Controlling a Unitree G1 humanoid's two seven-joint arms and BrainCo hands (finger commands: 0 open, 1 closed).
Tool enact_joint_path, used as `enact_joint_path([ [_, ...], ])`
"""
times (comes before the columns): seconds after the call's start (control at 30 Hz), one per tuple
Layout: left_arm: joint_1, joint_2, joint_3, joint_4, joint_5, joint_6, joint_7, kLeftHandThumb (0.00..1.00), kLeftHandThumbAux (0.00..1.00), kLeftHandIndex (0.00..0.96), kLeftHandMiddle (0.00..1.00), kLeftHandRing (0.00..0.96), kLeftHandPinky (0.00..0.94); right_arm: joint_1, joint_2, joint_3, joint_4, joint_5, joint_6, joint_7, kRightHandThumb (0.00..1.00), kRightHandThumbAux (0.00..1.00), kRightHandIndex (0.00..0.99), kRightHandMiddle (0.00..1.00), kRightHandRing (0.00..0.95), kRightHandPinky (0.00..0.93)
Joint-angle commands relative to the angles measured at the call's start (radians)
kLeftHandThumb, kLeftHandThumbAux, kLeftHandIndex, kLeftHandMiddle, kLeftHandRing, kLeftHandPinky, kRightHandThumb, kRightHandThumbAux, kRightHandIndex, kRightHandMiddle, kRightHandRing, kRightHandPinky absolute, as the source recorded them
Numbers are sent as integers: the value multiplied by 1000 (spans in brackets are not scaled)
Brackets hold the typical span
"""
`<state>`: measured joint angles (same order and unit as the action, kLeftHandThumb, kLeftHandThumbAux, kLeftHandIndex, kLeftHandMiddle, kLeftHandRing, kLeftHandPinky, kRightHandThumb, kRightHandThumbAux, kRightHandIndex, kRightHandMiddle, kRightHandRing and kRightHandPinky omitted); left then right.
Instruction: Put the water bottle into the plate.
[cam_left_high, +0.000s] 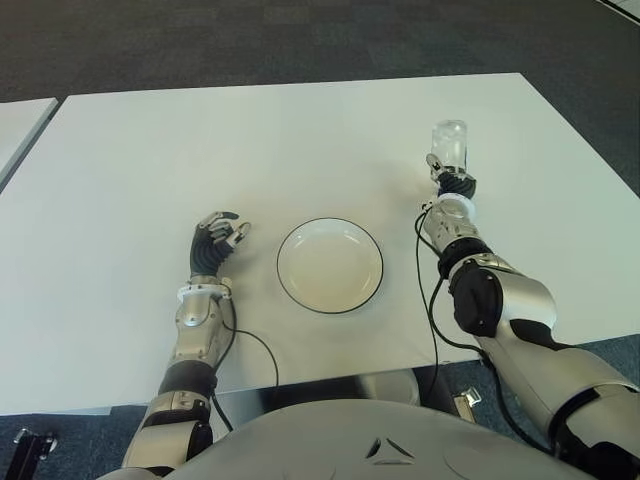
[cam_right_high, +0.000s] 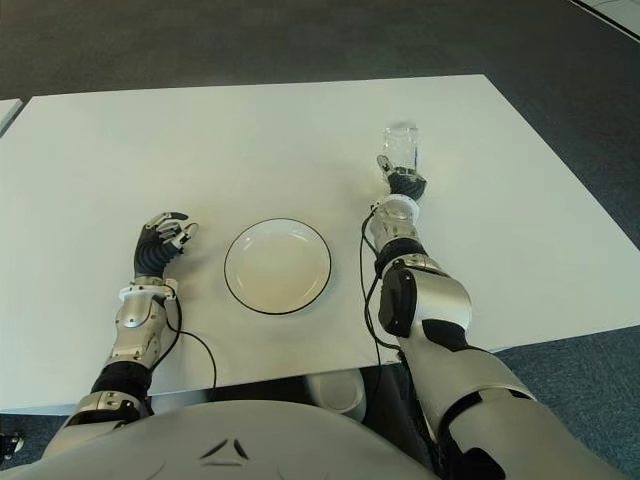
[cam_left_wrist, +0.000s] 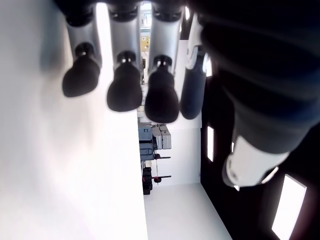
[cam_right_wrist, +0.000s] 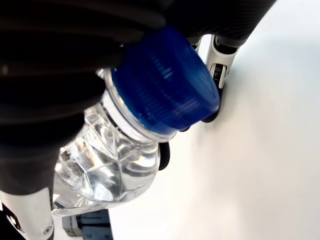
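A clear plastic water bottle (cam_left_high: 450, 145) with a blue cap (cam_right_wrist: 165, 85) is held in my right hand (cam_left_high: 452, 183), to the right of the plate and farther back. Its fingers wrap the bottle's neck end, and the clear body (cam_right_wrist: 105, 165) sticks out beyond them, away from me. The bottle is clear of the table. The white plate (cam_left_high: 330, 265) with a dark rim sits empty at the table's middle front. My left hand (cam_left_high: 218, 238) shows to the plate's left, its fingers (cam_left_wrist: 125, 90) curled and holding nothing.
The white table (cam_left_high: 200, 150) stretches wide around the plate. Its front edge runs close to my body and its right edge slants just past my right arm. A second table's corner (cam_left_high: 20, 125) shows at far left. Dark carpet lies beyond.
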<state>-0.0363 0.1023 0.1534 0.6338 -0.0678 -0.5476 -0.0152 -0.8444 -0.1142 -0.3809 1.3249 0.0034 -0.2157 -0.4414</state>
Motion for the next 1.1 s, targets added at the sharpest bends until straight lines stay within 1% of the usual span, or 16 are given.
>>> enact_joint_path([
  [0.03, 9, -3, 3, 22, 5, 36, 7, 705, 716, 436, 762, 772, 769, 10, 37, 44, -19, -14, -156, 88, 703, 726, 439, 845, 843, 832],
  [0.1, 8, -4, 3, 20, 9, 37, 13, 705, 716, 436, 764, 775, 779, 18, 45, 70, -35, -30, -212, 87, 703, 726, 439, 844, 841, 828],
  [0.13, 9, -3, 2, 18, 11, 36, 13, 705, 716, 436, 765, 776, 783, 30, 50, 90, -50, -43, -256, 91, 703, 727, 439, 844, 840, 827],
  [0.2, 9, -2, 0, 17, 13, 36, 12, 704, 716, 436, 767, 775, 786, 45, 56, 120, -69, -61, -321, 102, 704, 727, 439, 842, 839, 812],
  [0.27, 10, -2, -1, 16, 15, 35, 11, 704, 716, 435, 766, 771, 770, 52, 56, 146, -79, -77, -378, 116, 704, 727, 439, 842, 838, 810],
  [0.37, 11, -3, -1, 12, 16, 36, 11, 704, 717, 435, 766, 772, 771, 57, 53, 175, -86, -92, -444, 133, 705, 727, 439, 842, 838, 800],
  [0.43, 11, -6, 1, 9, 15, 43, 15, 704, 717, 435, 762, 767, 764, 59, 53, 200, -102, -110, -507, 147, 705, 727, 439, 844, 840, 803],
  [0.5, 11, -7, 2, 8, 15, 45, 18, 704, 716, 435, 759, 765, 761, 60, 53, 215, -109, -120, -544, 152, 706, 726, 440, 847, 842, 808],
  [0.57, 8, -8, 3, 13, 15, 38, 19, 704, 716, 435, 759, 765, 764, 84, 58, 250, -153, -152, -636, 148, 706, 726, 440, 852, 844, 817],
  [0.63, 6, -7, 3, 17, 13, 33, 15, 705, 716, 436, 761, 766, 767, 113, 60, 278, -191, -177, -711, 148, 707, 725, 440, 863, 852, 839],
  [0.7, 5, -6, 2, 19, 11, 31, 12, 705, 716, 436, 764, 768, 770, 129, 59, 292, -205, -187, -747, 152, 708, 724, 440, 869, 857, 847],
  [0.8, 3, -4, 1, 21, 8, 30, 3, 705, 716, 436, 768, 772, 775, 183, 52, 323, -241, -207, -825, 176, 709, 722, 440, 874, 860, 844],
  [0.93, 2, -2, 1, 23, 7, 33, 0, 704, 716, 436, 770, 773, 774, 238, 41, 354, -289, -231, -887, 193, 708, 721, 440, 875, 859, 836],
  [1.0, 1, -2, 1, 23, 6, 37, 0, 704, 716, 436, 766, 770, 764, 258, 27, 374, -325, -254, -908, 207, 707, 721, 439, 872, 857, 834],
  [1.1, 2, -3, 2, 22, 4, 38, 0, 704, 717, 435, 760, 764, 751, 289, 16, 399, -378, -282, -915, 226, 706, 721, 439, 871, 855, 834],
])
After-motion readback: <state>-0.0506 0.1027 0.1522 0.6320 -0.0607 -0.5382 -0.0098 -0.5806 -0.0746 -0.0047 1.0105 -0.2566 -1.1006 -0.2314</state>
